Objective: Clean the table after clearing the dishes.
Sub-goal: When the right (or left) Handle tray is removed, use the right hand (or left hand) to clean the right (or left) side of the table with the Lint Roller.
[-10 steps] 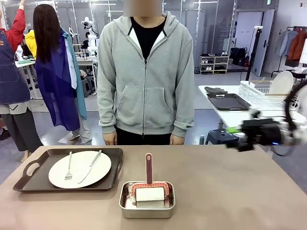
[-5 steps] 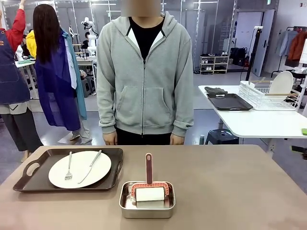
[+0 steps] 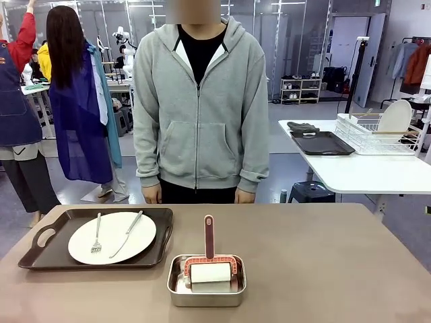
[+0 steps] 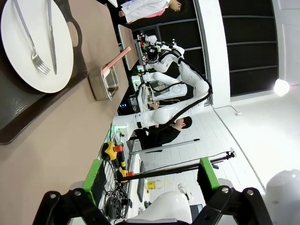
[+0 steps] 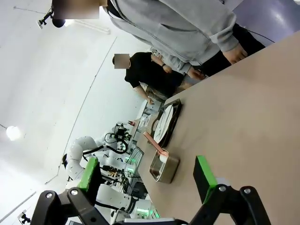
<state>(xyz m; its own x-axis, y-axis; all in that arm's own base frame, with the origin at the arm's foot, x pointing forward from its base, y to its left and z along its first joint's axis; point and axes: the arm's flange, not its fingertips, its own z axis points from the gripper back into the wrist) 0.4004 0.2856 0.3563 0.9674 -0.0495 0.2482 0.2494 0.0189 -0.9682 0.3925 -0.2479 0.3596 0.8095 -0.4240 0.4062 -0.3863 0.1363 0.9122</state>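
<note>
Left fingers (image 4: pixel 94 176) and right fingers (image 5: pixel 203 171) gape empty — plate (image 4: pixel 37 44) on its tray (image 4: pixel 14 115) well beyond them.

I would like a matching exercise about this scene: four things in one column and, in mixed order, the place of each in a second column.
Things:
1. white plate
2. roller
3. person
4. dish rack

Places:
a. inside the steel pan
b. on the white table, at the right
c. on the brown tray
d. standing at the far side of the taupe table

Pairs: 1-c, 2-a, 3-d, 4-b.
</note>
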